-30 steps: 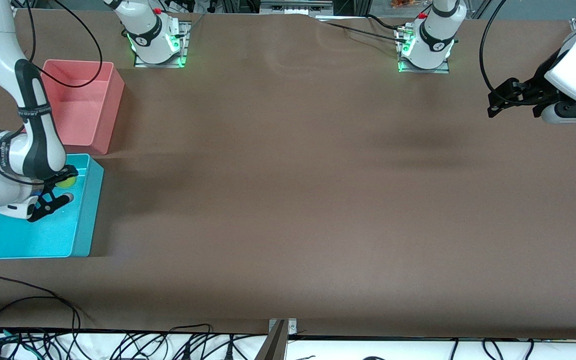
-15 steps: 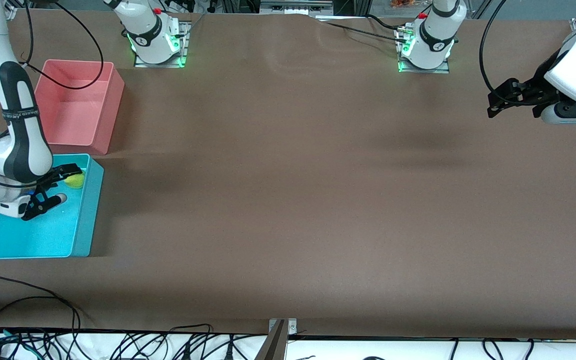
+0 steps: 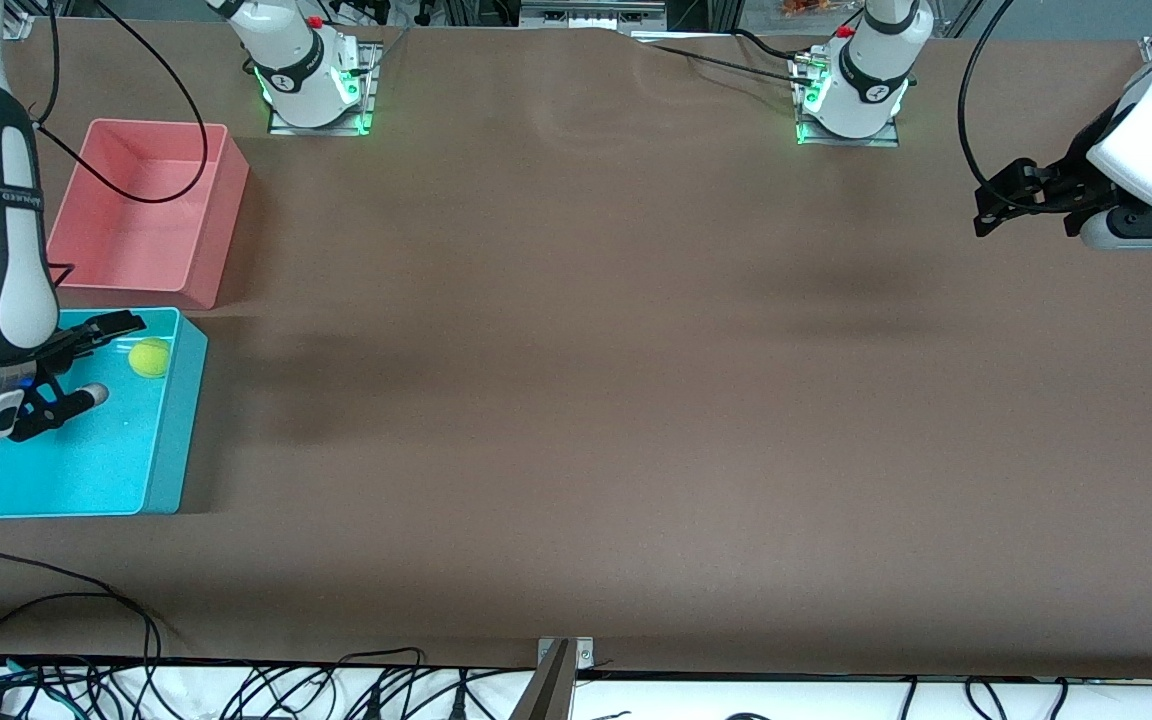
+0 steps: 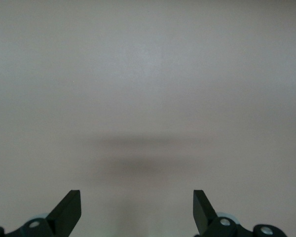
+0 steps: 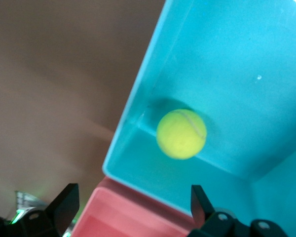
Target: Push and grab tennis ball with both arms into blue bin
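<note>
- Front view, at my station: the right gripper (image 3: 86, 360) hangs over the blue bin (image 3: 176, 440), jaws spread wide and holding nothing, one fingertip (image 3: 94, 394) lower in frame than the other.
- Just beside those fingers, the tennis ball (image 3: 149, 357) lies on the bin's floor, close to the corner nearest the pink bin (image 3: 221, 215); I see clear air between ball and claw.
- My right wrist camera confirms it: the ball (image 5: 181, 134) sits inside the bin (image 5: 138, 163), against the wall, free of both fingers.
- At the left arm's end of the table, the left gripper (image 3: 998, 203) waits in the air over bare tabletop, jaws apart and empty; its wrist camera shows only its two fingertips (image 4: 69, 210) and plain surface.
- By my reading the job is done: the ball is in the bin. What remains, if anything, is to draw the right arm clear.
- A brown table (image 3: 576, 400) runs wide and bare between the arms, two bases (image 3: 314, 75) glowing green along its top edge, black cables (image 3: 236, 690) tangled at the near edge.
</note>
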{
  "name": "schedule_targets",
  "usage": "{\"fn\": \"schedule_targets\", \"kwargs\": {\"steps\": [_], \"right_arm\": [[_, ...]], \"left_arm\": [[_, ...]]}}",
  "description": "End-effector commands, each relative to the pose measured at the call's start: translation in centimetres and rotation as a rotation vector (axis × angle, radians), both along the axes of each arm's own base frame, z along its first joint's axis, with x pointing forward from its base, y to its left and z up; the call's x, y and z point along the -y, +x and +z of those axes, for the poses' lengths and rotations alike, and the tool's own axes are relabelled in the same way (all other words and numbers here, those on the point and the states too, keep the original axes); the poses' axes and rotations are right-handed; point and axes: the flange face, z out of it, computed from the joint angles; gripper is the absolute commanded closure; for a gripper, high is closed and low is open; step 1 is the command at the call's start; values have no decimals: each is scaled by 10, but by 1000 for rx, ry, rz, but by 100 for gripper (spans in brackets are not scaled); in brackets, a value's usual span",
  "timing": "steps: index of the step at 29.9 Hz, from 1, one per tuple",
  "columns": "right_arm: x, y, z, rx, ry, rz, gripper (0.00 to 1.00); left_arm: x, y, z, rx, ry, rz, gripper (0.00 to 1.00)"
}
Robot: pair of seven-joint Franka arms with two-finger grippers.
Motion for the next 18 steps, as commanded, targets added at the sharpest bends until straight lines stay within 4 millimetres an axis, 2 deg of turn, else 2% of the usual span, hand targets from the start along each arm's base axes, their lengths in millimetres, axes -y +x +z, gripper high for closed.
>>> {"fn": "schedule_targets", "kwargs": {"steps": [1,4,7,9,10,13,18], "right_arm": [[-24,-6,29,-26,-26,-49,0],[-40,-7,41,-16,-51,-62,0],[-71,-14,64,19,-80,-38,0],[-82,-18,73,35,-117,-83,0],[-90,-23,83,55,-144,-124,0],[-108,-39,95,112,-185,-199,0],[-107,-66,106,273,-163,-280,0]], "left_arm": [[1,4,5,-3,-20,10,0],[1,4,6,-1,-20,12,0],[0,4,7,0,-20,13,0],[-1,4,10,8,-21,16,0],[-1,4,11,10,-21,16,0],[-1,4,12,11,-20,15,0],[-1,5,11,11,-11,0,0]]}}
